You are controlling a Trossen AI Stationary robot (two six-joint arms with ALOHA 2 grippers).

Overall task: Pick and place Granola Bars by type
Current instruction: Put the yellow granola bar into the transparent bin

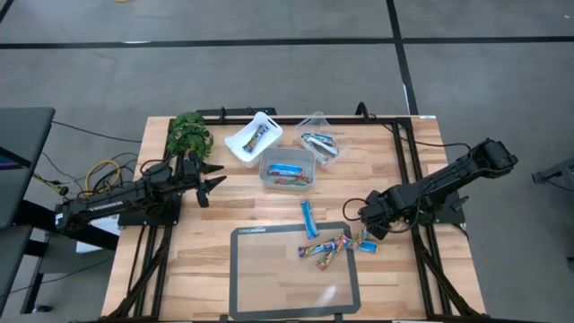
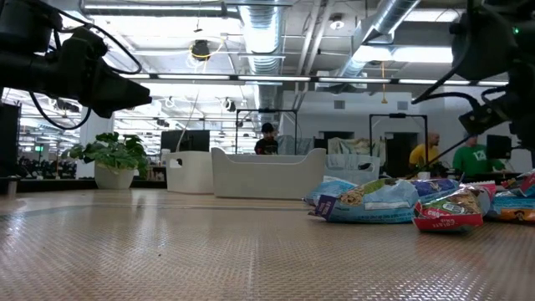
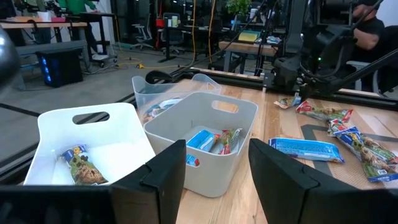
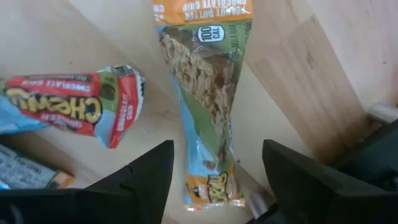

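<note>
Several granola bars lie loose near the table's front. A blue bar lies apart on the wood, and a mixed cluster lies on the mat's far right part. My right gripper points down, open, just above an orange-and-green bar. Its fingers stand on either side of that bar's end without touching it. A red-wrapped bar lies beside it. My left gripper waits open and level at the table's left, facing the tubs.
Three tubs stand at the back, each with bars in it: a white tub, a grey tub and a clear tub. A potted plant stands at the far left. A dark-framed mat lies at the front.
</note>
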